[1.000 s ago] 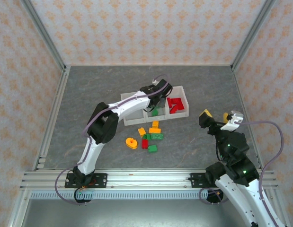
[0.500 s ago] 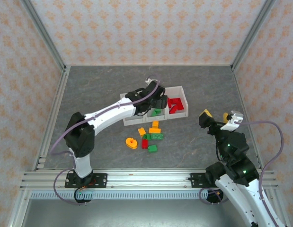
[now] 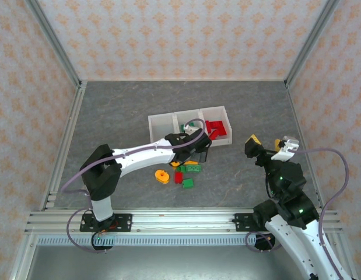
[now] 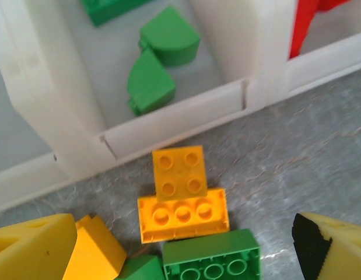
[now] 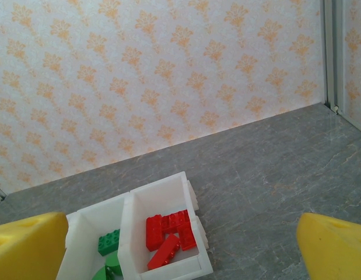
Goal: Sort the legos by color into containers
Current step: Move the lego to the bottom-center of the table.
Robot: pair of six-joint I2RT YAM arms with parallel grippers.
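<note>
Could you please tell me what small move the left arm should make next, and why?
Probably lower the open left gripper onto the orange brick below it and close. Green pieces sit in the middle bin, red ones in the right bin, while this one lies unsorted on the table.

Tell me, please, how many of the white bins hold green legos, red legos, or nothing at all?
Green-lego bin: 1
Red-lego bin: 1
Empty-looking bin: 1
Total: 3 bins
</note>
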